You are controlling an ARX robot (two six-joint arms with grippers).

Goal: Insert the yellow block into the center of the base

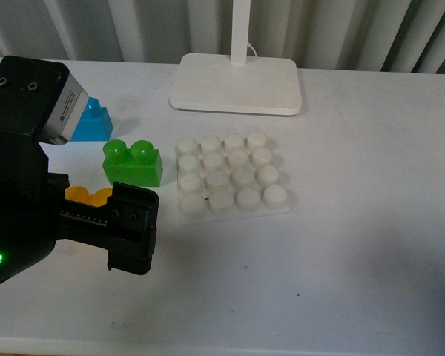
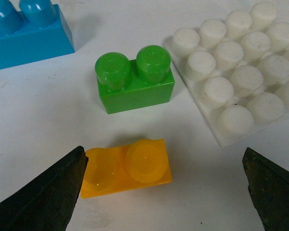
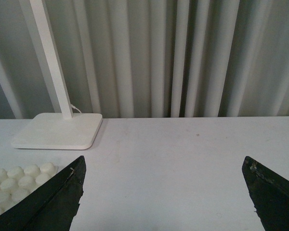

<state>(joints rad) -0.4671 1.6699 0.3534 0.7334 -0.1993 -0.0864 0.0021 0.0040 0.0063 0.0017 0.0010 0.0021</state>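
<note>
Now the yellow block (image 2: 126, 168) lies studs-up on the white desk (image 1: 356, 259), apart from the base (image 1: 233, 178) and not on it. Seen from the front, it sits to the left of the base, just nearer the robot than the green block (image 1: 133, 163), and most of it is hidden behind the black left arm (image 1: 30, 222). Beyond the green block, further left, a blue block (image 1: 93, 122) shows partly behind the arm's camera housing.

From the left wrist camera, the left fingers (image 2: 43, 192) stand wide open around the yellow block and grip nothing. One finger tip is just beside one short end of the block, possibly touching it; the other finger is well apart from the far end. The green block stands just beyond the yellow one, with the studded base off to one side of both.

All sixteen studs of the base are bare. Behind it stands a smooth white lamp foot (image 1: 236, 83) with its pole (image 1: 241, 30) rising out of the picture.

From the right wrist camera, the right fingers (image 3: 48, 202) are also spread wide and hold nothing, with bare desk between them. A corner of the base, the lamp foot and a pleated grey curtain (image 3: 183, 57) lie beyond.
</note>
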